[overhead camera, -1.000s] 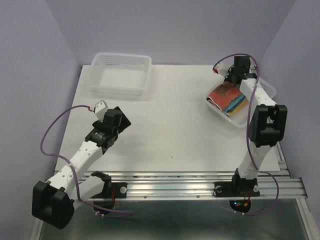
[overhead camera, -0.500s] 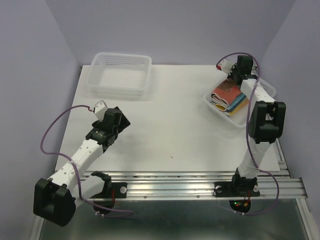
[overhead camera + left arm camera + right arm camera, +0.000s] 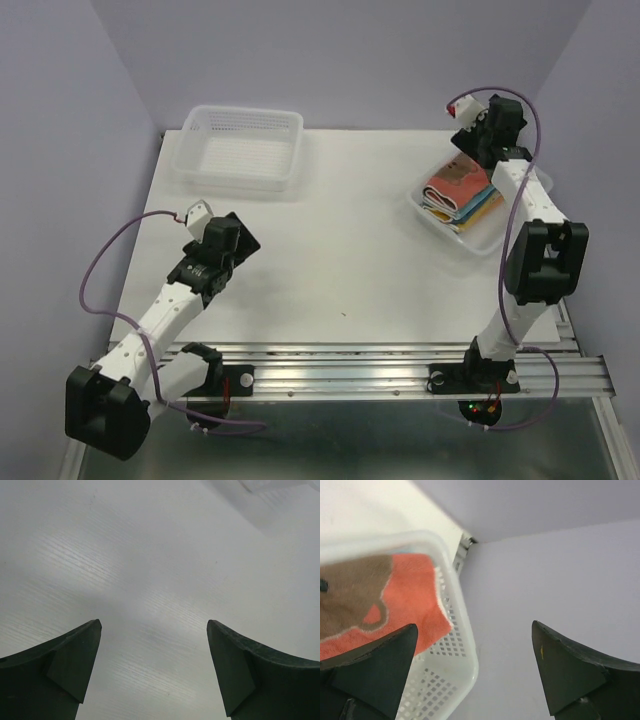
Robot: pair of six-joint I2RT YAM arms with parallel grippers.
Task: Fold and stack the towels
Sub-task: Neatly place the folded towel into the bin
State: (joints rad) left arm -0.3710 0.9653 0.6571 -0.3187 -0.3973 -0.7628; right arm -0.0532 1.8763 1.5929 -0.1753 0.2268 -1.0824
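Top external view showed the right jaws lifted off the towels (image 3: 460, 192), where a second earlier they had been pressed down onto the pile. The folded stack, red-orange piece uppermost, sat just below those jaws inside the right basket (image 3: 478, 238). I judged that the last towel had been let go and the stacking was done or nearly so. The left jaws hung over the table (image 3: 340, 260), well apart from the stack and unmoved, with the second basket (image 3: 240, 150) beyond them.

Left wrist view had the left jaws spread wide with nothing between them, only table (image 3: 150, 555) beneath.

Right wrist view had the right jaws spread wide and empty. The top towel (image 3: 415, 595) lay beyond the left-hand jaw, inside the basket's lattice wall (image 3: 455, 650).
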